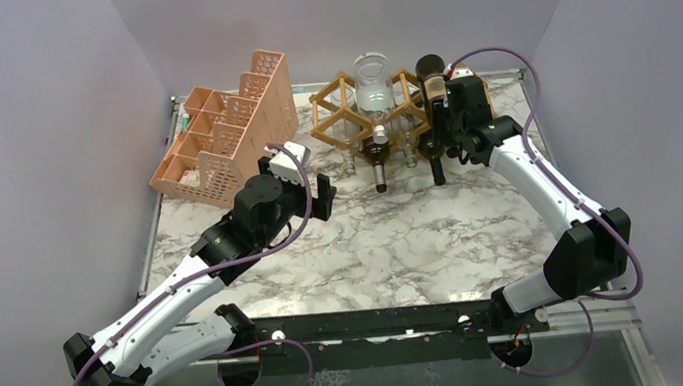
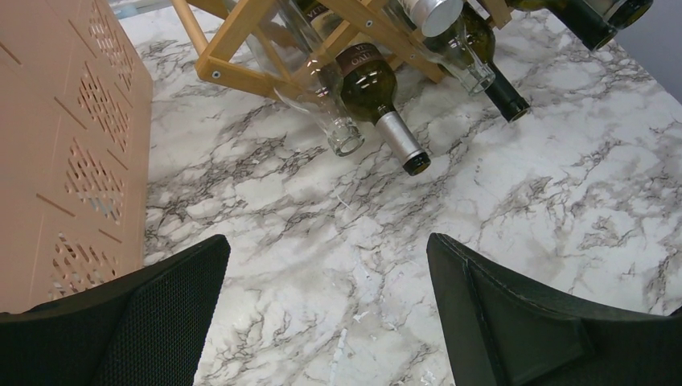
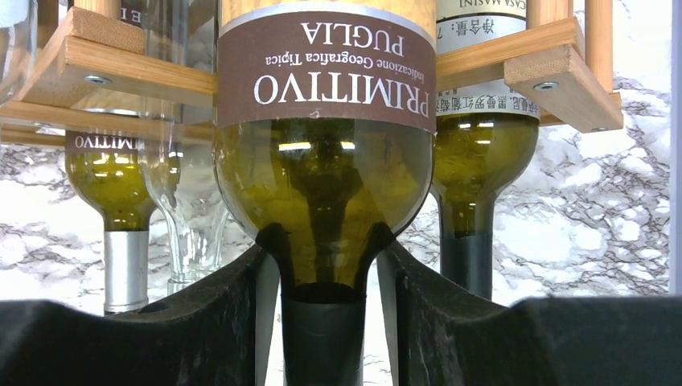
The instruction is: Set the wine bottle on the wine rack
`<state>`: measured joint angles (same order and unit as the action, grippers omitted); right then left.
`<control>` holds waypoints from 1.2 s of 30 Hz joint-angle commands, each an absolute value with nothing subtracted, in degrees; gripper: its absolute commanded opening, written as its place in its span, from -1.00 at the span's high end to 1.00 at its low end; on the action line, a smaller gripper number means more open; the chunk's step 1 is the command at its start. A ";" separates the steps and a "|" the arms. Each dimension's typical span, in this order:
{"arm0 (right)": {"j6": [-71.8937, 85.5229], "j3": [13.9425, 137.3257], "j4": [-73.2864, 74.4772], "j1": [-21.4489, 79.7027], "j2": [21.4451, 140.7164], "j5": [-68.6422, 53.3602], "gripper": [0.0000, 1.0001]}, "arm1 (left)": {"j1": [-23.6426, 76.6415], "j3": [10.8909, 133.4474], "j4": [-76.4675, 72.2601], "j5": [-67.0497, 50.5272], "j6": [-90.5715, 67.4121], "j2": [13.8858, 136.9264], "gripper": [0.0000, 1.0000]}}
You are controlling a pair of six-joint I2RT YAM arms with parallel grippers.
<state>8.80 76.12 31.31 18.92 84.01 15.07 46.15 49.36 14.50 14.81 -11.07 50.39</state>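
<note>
The wine bottle carries a brown label, upside down, reading "PRIMITIVO", "PUGLIA" and "Indicazione Geografica Tipica". A green bottle at its 9 o'clock shows "…IMITIVO". A second bottle at 3 o'clock bears a white label with "CASA MASINI" and small Chinese print.

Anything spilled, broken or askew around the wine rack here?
Nothing stands out. No spill or broken glass shows on the table; the other bottles lie in the wine rack, necks toward the arms, and the right gripper clasps the wine bottle by its neck.
</note>
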 commanded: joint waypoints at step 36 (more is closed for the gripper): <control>20.28 67.62 41.72 18.91 48.00 13.67 -0.49 | 46.17 62.96 24.50 26.16 -4.93 41.55 -0.98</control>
<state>17.58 69.89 37.17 18.94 53.93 12.99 46.15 60.47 21.23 21.82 -7.07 45.06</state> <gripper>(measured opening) 0.728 0.989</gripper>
